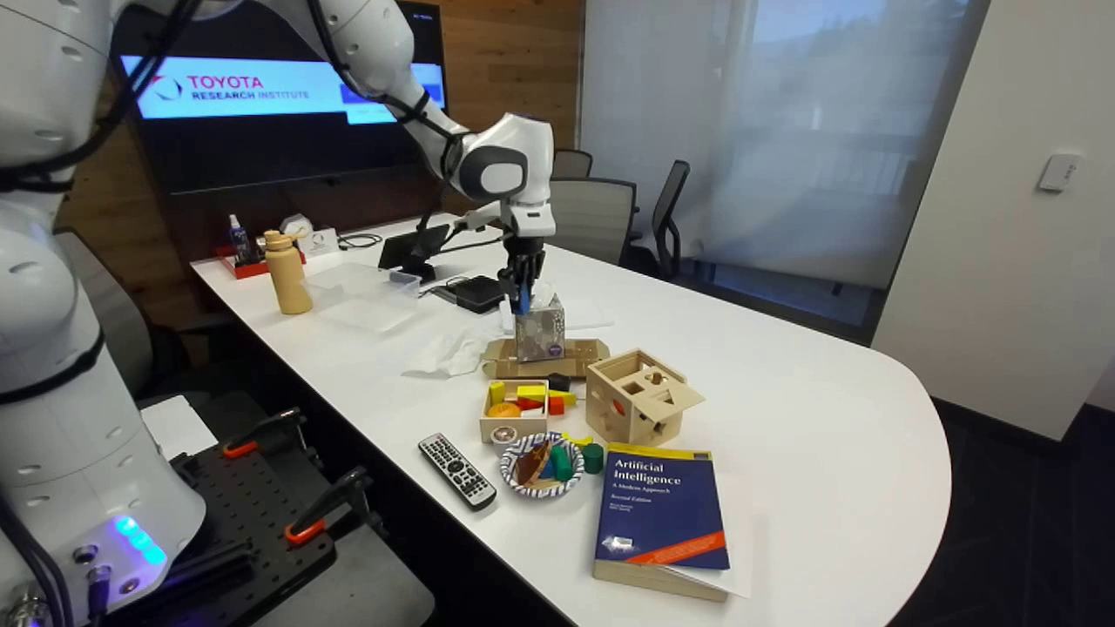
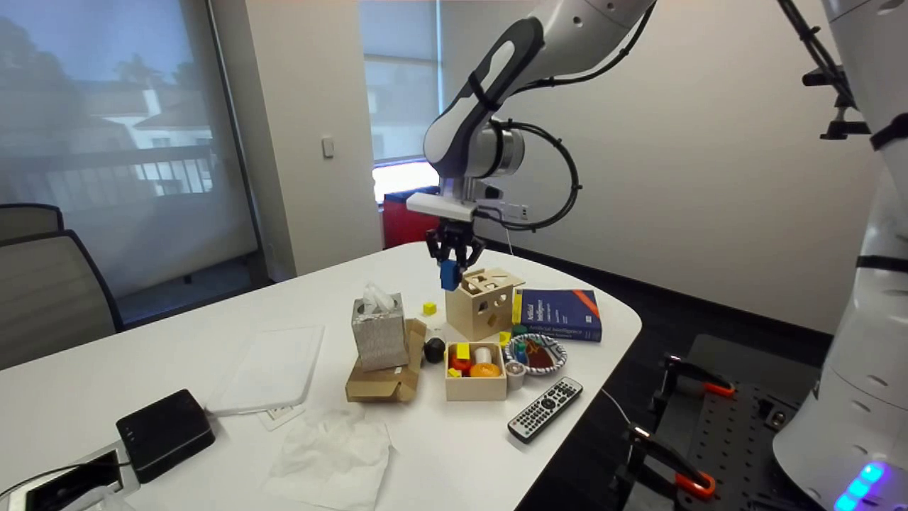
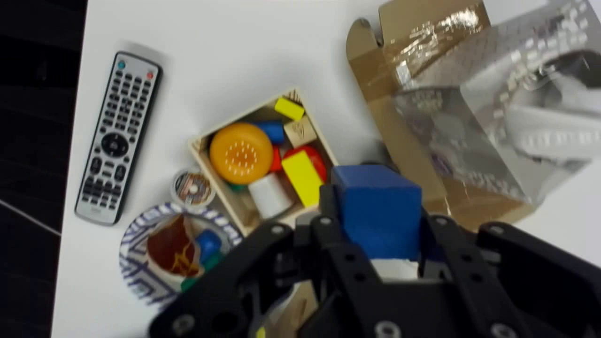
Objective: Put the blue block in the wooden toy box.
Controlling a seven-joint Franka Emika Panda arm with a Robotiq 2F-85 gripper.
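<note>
- Holds blue block (image 3: 382,220) clamped in gripper (image 2: 451,261)
- Hangs above table (image 1: 827,418), apart from toy box (image 1: 604,418)
- Near toy box in both exterior views: book (image 1: 664,514), tray (image 1: 530,428), bowl (image 1: 538,491)

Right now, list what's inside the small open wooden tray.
The tray holds an orange disc, white cylinder, two yellow blocks, pale block, blue piece, red pieces and a green bit; what lies underneath is covered.
</note>
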